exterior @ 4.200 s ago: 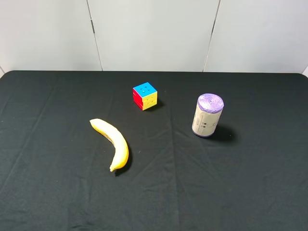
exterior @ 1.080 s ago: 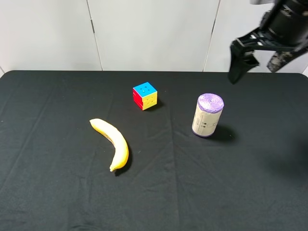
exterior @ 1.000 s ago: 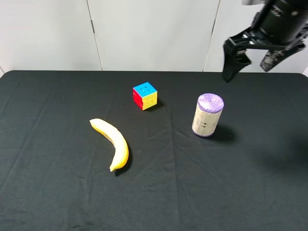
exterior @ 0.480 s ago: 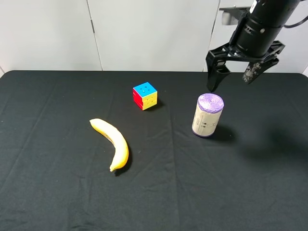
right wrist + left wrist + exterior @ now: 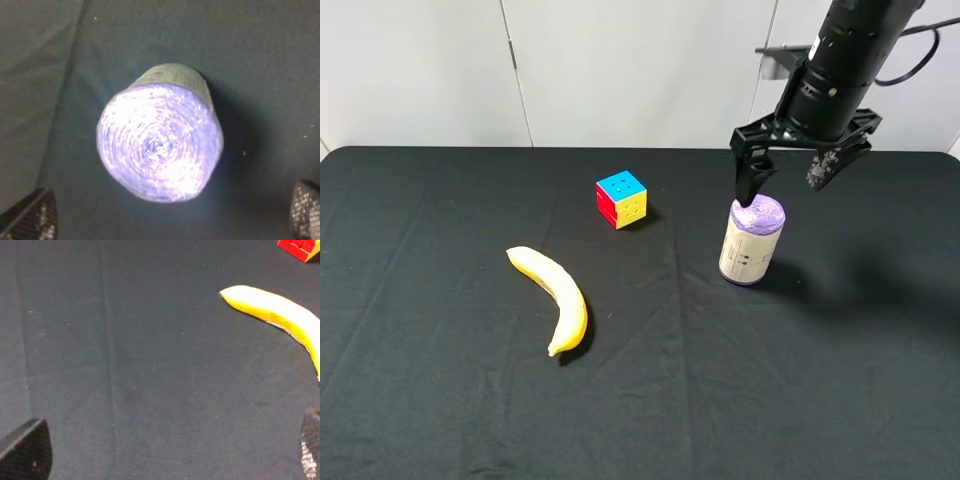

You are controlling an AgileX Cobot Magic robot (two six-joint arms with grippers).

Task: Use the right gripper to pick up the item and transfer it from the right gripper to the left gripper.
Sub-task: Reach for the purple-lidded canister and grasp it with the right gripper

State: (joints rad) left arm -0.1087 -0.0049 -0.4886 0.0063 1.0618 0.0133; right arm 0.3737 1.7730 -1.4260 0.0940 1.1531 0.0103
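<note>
**Hovering over the upright canister with fingers spread wide**

High camera: the item [image 5: 751, 243] stands upright on the right half of the counter [image 5: 440, 400], which is draped in creased black cloth. The item is a small cylinder with a cream paper wrap bearing small dark marks and a crinkled purple top. The right gripper [image 5: 782, 186], matt black on a cylindrical arm, hangs just above it. Its fingers [image 5: 748, 180] are splayed wide and hold nothing. A smooth curved banana [image 5: 560, 295] and a glossy multicoloured puzzle cube [image 5: 621, 199] lie well apart from the item.

Left wrist: only two dark, knurled fingertips [image 5: 27, 452] of the left gripper [image 5: 169, 455] show, spread wide and empty above the cloth. The banana [image 5: 280, 315] lies ahead.

Right wrist: the item's [image 5: 160, 142] purple end shows as a spiral of crinkles. The textured fingertips [image 5: 30, 220] stand wide apart, clear of it.
</note>
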